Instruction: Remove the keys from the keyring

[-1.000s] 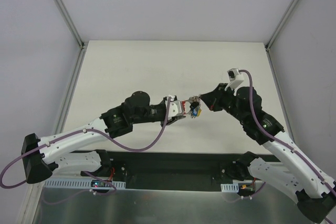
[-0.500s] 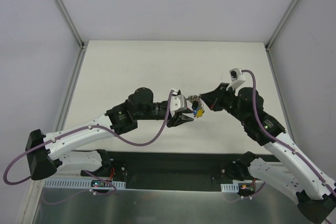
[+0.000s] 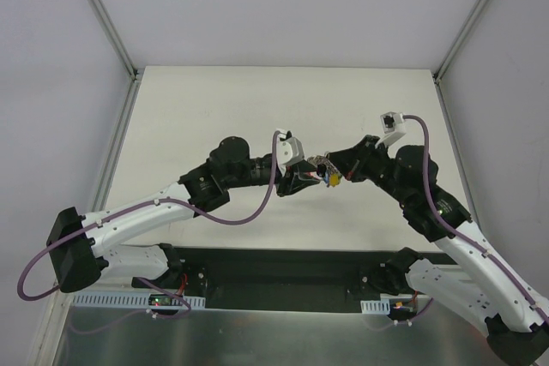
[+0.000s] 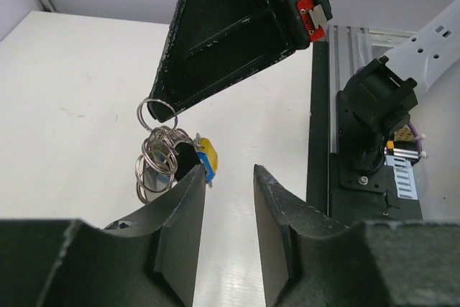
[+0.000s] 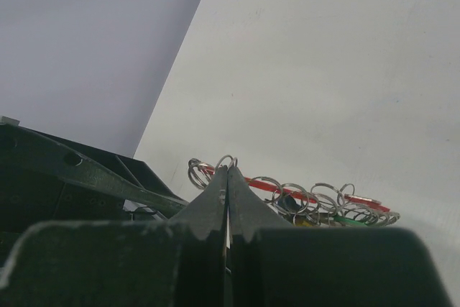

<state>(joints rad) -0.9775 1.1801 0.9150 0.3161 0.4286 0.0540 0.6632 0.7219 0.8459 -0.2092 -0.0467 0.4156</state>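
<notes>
Jaws of the right gripper (image 5: 228,172) are pressed fully together on the keyring (image 4: 157,114), from which the keys (image 4: 204,157), yellow- and blue-headed among silvery rings, are hung just right of centre. Jaws of the left gripper (image 4: 228,174) are held partly apart, empty, just left of the bunch. Both arms are stretched inward above the table (image 3: 214,100).

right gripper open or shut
Shut. On the right gripper, the fingers meet with no gap in the wrist view, pinching the keyring at their tips.
</notes>
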